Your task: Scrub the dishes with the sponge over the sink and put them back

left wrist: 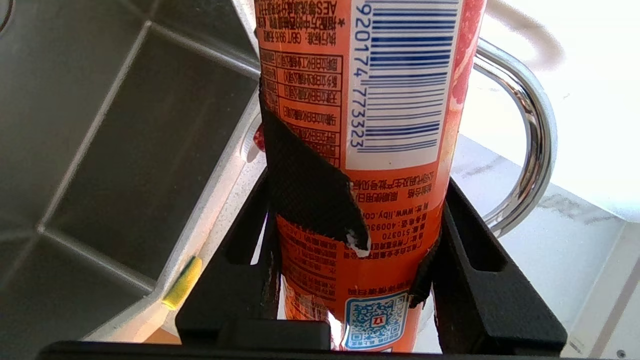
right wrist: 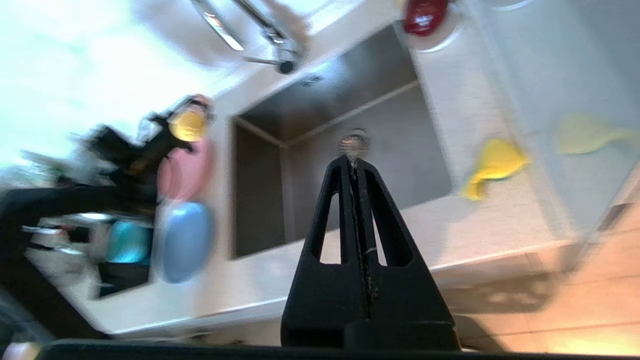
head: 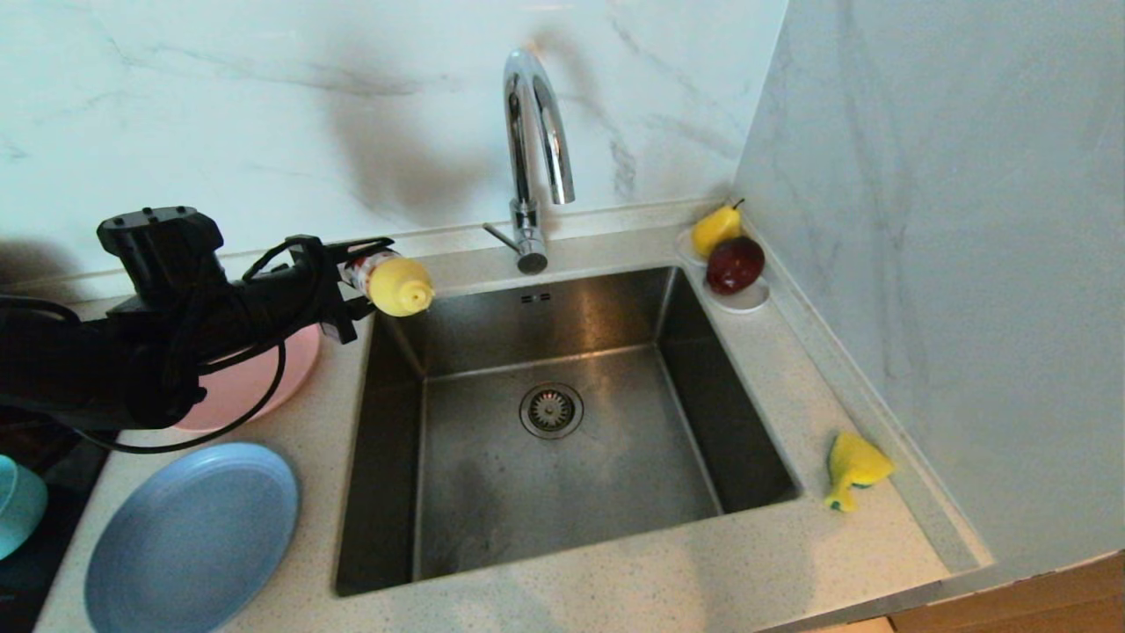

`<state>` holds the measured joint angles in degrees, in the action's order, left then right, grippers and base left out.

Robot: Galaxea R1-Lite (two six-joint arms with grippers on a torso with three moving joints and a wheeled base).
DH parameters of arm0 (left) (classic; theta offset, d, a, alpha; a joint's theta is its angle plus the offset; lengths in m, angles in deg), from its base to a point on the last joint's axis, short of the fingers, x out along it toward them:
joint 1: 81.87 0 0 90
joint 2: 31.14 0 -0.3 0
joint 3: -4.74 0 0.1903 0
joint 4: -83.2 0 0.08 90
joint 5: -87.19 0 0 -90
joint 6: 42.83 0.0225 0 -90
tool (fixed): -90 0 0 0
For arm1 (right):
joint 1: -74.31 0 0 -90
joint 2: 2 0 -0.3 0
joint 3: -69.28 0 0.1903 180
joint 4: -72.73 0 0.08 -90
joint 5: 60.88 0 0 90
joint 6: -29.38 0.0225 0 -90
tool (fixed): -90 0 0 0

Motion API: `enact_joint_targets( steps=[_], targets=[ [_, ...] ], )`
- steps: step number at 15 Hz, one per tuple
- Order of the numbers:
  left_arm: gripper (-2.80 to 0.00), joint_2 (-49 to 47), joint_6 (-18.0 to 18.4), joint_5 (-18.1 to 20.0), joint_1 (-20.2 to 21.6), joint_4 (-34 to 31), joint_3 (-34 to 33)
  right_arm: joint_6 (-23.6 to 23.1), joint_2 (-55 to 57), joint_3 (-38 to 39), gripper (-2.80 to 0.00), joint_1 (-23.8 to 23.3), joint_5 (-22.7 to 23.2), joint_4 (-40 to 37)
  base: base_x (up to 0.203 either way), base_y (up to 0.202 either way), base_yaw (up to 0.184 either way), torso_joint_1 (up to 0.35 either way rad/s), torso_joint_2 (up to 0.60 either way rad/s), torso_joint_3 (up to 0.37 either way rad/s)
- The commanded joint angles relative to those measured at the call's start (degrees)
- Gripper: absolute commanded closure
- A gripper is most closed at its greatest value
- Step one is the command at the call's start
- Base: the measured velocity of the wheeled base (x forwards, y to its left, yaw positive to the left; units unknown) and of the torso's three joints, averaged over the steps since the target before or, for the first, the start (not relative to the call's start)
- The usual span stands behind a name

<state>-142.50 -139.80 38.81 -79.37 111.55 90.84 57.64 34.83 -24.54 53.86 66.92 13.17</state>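
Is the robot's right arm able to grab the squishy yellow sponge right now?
Probably yes. The soft yellow sponge lies alone on the speckled counter right of the steel sink, nothing covering it. The right gripper, fingers shut and empty, would need to open first.

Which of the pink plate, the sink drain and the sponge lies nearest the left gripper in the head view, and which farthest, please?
From the left gripper, which holds the orange bottle:
1. Pink plate, just below it on the left counter.
2. Sink drain, mid-basin.
3. Sponge, on the right counter by the wall.
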Motion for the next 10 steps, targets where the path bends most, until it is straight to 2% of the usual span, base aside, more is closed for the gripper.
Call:
enact_joint_targets(
  steps=[1, 4, 8, 9, 10],
  targets=[
    [0.00, 0.09, -0.42, 0.30, -0.04, 0.23, -0.07, -3.40, 1.40, 1.02, 0.00, 0.73, -2.09, -0.59, 0.000, 0.000, 0.000, 0.000, 0.00, 0.000],
    [0.00, -0.08, 0.15, 0.30, 0.05, 0.23, -0.41, -10.10, 1.65, 3.32, 0.00, 0.80, -4.01, -0.98, 0.000, 0.000, 0.000, 0.000, 0.00, 0.000],
    [0.00, -0.84, 1.30, 0.30, 0.05, 0.14, -0.72, -15.72, 0.83, 7.44, 0.00, 1.16, -5.06, -0.90, 0.000, 0.000, 0.000, 0.000, 0.00, 0.000],
    [0.00, -1.13, 1.60, 0.30, -0.02, 0.14, -0.86, -18.30, 0.54, 9.14, 0.00, 1.83, -5.12, -0.90, 0.000, 0.000, 0.000, 0.000, 0.00, 0.000],
    [0.00, -1.57, 2.06, 0.30, 0.04, 0.14, -0.79, -18.99, 0.50, 10.04, 0.00, 3.11, -5.34, -0.79, 0.000, 0.000, 0.000, 0.000, 0.00, 0.000]
  ],
)
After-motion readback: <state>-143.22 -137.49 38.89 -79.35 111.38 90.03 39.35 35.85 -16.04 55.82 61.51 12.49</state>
